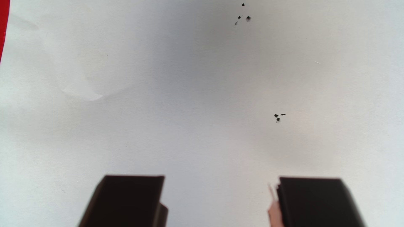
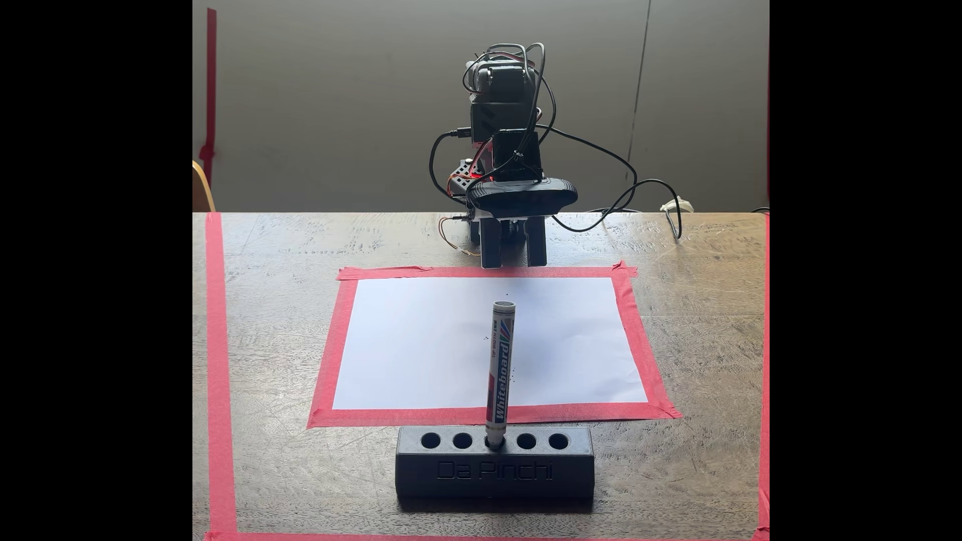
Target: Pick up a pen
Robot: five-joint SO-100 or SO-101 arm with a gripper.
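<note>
The pen stands nearly upright, tip down, in the middle hole of the black holder, on the side of the paper away from the arm. The gripper hangs spread and empty over the paper's far edge, well apart from the pen. A good approach, I judge, crosses the paper with the jaws spread, straddles the barrel above the holder, then lifts straight up.

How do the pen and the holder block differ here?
The pen is slim, white and striped, standing nearly upright; the holder block is wide, black and lies flat on the table. The pen's print reads "Whiteboard" lengthwise; the block's raised lettering runs across its front. They meet at the block's middle hole, where the pen's lower end sits. The gripper hangs apart from both.
</note>
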